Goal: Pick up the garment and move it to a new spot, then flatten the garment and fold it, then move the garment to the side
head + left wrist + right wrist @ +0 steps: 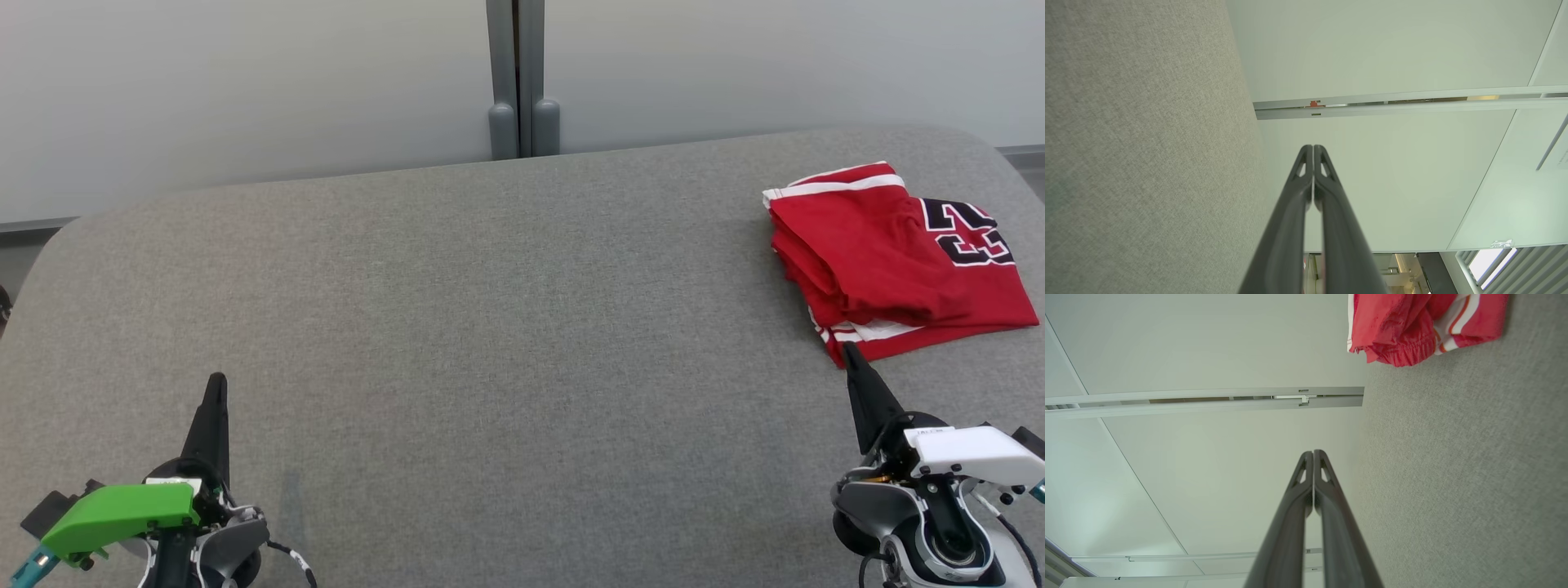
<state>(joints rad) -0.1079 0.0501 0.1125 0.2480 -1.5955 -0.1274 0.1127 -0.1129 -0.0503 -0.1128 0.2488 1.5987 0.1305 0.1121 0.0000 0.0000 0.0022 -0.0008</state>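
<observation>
I see the red shorts (890, 261) folded, white-striped and black-numbered, on the grey table (490, 286); my left gripper (216, 380) and right gripper (847, 349) are pinched together, empty.

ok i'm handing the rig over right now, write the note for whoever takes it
Left gripper: shut, empty, over the near left of the table.
Right gripper: shut, empty, near right, not touching the garment.
Red garment: lies folded at the table's far right.
Done, by the look of it: folding and moving aside.
Left: nothing evident; perhaps check the fold.
</observation>
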